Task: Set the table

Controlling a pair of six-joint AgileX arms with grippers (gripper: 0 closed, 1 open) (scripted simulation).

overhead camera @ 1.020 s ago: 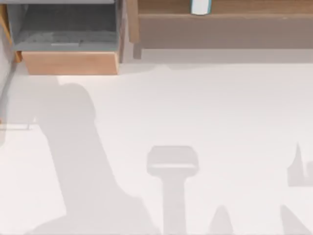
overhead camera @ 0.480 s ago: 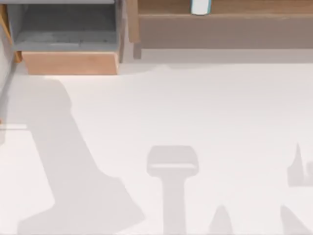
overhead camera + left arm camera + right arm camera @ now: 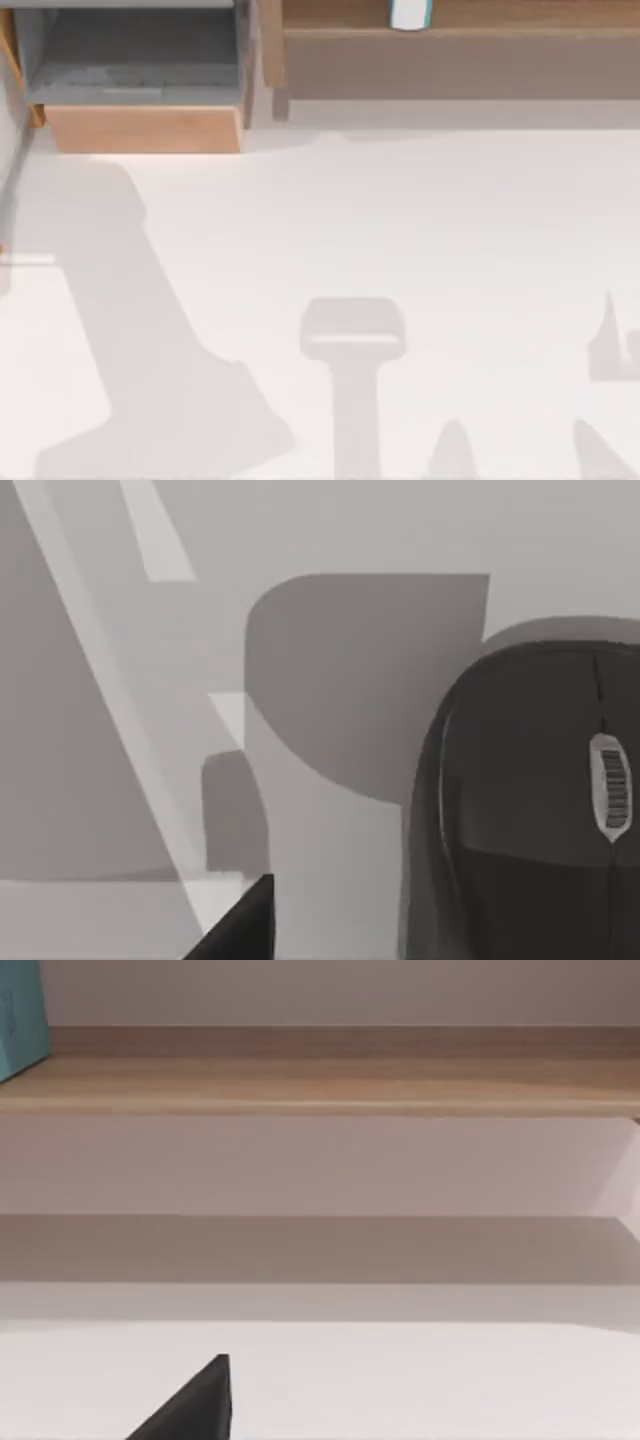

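White table (image 3: pixel 400 220) spans most of the top view, carrying broad grey shadows on its left and near side. Open light-wood drawer (image 3: pixel 145 128) with grey inside sits at the far left edge; long light-wood shelf (image 3: pixel 450 50) runs along the far side, a white-and-teal item (image 3: pixel 410 14) standing on it. Left wrist view: a dark computer mouse (image 3: pixel 530 800) (scroll wheel visible) lies on the table, one dark fingertip (image 3: pixel 245 925) of the left gripper near it. Right wrist view faces the shelf, one dark fingertip (image 3: pixel 195 1405) low over the table. Whether either pincer is released or clenched: cannot tell.
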